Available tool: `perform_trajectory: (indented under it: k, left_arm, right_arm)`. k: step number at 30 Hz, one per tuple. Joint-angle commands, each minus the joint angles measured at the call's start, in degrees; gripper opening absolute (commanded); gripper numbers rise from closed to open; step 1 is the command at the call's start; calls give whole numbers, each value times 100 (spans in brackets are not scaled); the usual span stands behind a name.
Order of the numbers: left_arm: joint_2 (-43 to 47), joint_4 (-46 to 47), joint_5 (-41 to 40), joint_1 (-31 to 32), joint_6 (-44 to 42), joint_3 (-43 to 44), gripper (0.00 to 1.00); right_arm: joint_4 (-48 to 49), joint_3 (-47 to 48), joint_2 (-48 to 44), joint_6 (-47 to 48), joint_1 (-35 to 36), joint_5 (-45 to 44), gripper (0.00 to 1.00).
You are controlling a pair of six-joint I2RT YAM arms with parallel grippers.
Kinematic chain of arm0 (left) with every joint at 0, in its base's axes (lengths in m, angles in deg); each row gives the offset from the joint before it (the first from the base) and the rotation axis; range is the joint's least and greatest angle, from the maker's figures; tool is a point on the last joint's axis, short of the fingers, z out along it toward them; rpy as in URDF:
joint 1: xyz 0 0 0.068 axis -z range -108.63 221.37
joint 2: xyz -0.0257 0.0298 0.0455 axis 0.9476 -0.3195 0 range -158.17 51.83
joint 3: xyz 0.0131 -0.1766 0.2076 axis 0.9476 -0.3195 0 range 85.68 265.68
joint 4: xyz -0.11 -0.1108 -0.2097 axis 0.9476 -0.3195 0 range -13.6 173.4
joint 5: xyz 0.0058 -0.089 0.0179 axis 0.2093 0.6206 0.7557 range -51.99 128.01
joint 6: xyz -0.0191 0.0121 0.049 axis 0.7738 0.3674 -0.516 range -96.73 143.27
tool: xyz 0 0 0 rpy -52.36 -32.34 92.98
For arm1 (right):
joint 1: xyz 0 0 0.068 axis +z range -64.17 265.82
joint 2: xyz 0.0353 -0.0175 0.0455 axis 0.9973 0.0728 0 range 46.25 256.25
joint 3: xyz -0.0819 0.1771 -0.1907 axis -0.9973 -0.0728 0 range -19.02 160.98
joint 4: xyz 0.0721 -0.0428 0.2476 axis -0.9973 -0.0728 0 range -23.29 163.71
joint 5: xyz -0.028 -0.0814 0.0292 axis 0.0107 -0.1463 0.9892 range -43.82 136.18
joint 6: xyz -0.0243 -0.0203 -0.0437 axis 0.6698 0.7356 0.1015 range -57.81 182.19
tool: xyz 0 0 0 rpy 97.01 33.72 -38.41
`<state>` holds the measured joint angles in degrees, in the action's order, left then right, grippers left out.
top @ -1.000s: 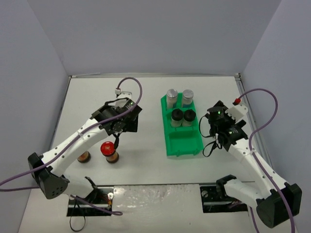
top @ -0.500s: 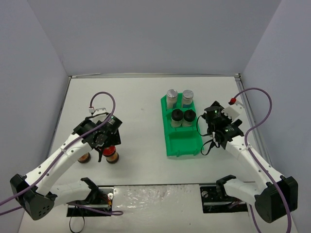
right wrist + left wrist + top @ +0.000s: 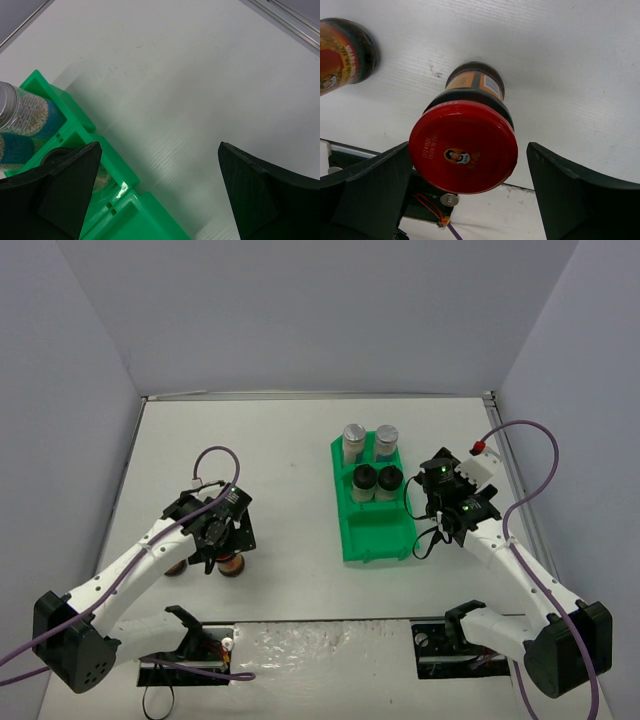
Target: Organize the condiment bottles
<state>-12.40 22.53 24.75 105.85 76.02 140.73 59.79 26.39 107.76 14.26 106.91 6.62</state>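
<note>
A red-lidded condiment bottle (image 3: 463, 146) with dark contents stands on the white table. My left gripper (image 3: 467, 152) is open and hangs just above it, a finger on each side of the lid, with a gap on the right. From above, that bottle (image 3: 232, 563) peeks out under the left gripper (image 3: 221, 538). A second dark bottle (image 3: 175, 566) stands to its left, also at the left wrist view's top left (image 3: 342, 50). The green tray (image 3: 378, 535) holds two silver-lidded bottles (image 3: 354, 440) and two black-lidded bottles (image 3: 365, 480). My right gripper (image 3: 430, 502) is open beside the tray's right edge.
In the right wrist view the open right gripper (image 3: 158, 150) is over bare table, with the green tray's wall (image 3: 75, 130) and a silver-lidded bottle (image 3: 25, 112) at the left. The tray's near compartment holds nothing. Grey walls enclose the table on three sides.
My left arm has swung back toward the near left and come down over the red-lidded bottle, which now hides beneath it. The right arm shifted only slightly.
</note>
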Motion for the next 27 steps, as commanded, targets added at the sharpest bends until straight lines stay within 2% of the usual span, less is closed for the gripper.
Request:
perform_trajectory:
  k: [1, 3, 6, 7, 9, 10, 11, 17, 27]
  left_arm:
    - [-20, 368, 256, -29, 48, -38, 91]
    - [-20, 381, 271, -36, 63, -75, 86]
    - [-12, 374, 271, -36, 77, -89, 68]
    - [-11, 369, 271, -38, 77, -91, 53]
    - [-11, 353, 271, -31, 96, -78, 17]
    - [-13, 346, 271, -31, 106, -66, 5]
    - [-19, 340, 271, -37, 111, -50, 1]
    - [-88, 371, 154, -29, -238, 383, 0]
    - [-1065, 314, -139, 326, -1462, 2230, 0]
  right_arm:
    - [205, 112, -22, -41, 20, -148, 100]
    - [198, 79, -35, -42, 19, -155, 100]
    - [197, 50, -42, -49, 19, -141, 100]
    - [201, 47, -42, -56, 19, -135, 100]
    - [205, 28, -55, -66, 19, -137, 100]
    - [202, 21, -57, -68, 21, -137, 100]
    - [197, 21, -52, -68, 27, -132, 100]
    - [196, 3, -92, -86, 25, -148, 100]
    - [188, 40, -171, -52, 11, -246, 100]
